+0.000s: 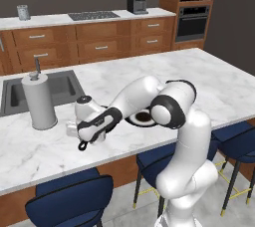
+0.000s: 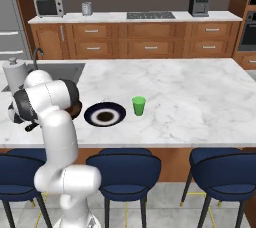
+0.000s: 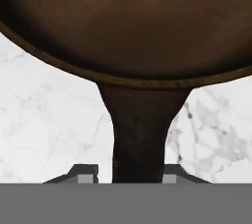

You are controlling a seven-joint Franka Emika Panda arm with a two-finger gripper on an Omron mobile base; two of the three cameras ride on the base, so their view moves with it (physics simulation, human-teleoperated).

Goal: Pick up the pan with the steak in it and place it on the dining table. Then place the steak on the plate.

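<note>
Your hand straddles the pan handle w/ slim gap on left side only, can't tell if gripping, pan on bench nr front edge, plate beside.

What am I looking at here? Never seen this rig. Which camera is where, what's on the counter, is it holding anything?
It's a simulated kitchen. A white robot arm on a driving base reaches over the marble dining table. Two cameras ride on the base, behind the arm to its left and right. The third sits on the hand, looking along the pincer. On the table are a black pan, a navy plate, a green cup and a paper towel roll. The pincer's tips straddle the pan's handle; whether they clamp it I can't tell.
</note>
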